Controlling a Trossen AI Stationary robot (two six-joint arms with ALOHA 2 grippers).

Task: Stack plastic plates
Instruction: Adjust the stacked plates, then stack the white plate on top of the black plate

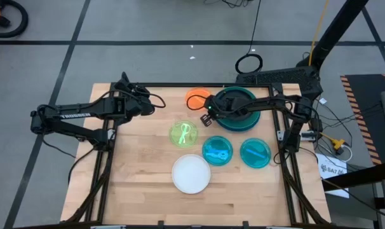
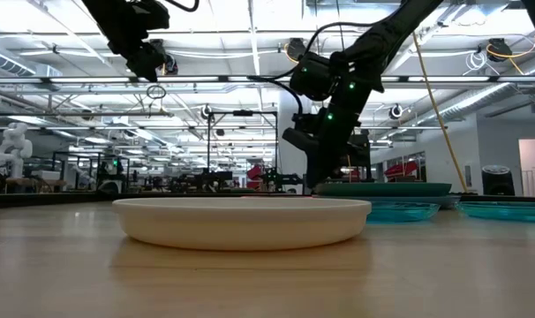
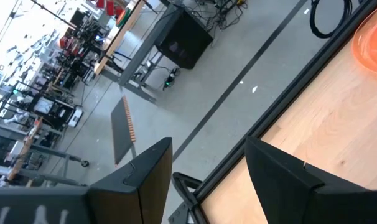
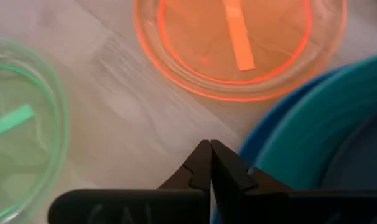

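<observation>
- Clenched tight with nothing between its fingers, our right gripper (image 4: 210,163) hangs low over bare wood, just beside the rim of the large blue round plastic plate (image 1: 238,122) that carries the dark teal plate (image 1: 236,102).
- From that claw, the small translucent orange round plate (image 4: 238,43) lies straight ahead, apart from the fingertips; the lime green translucent plate (image 4: 17,130) lies off to one side.
- We judge the orange plate the likely next pick, and the right arm is the nearer one.
- Being round and flat, these plates have no long axis or heading; only the rim matters.
- Further out sit two cyan plates (image 1: 216,151) and the white plate (image 1: 191,173).
- Our left gripper (image 3: 207,180) waits half open at the table's far left edge.
</observation>
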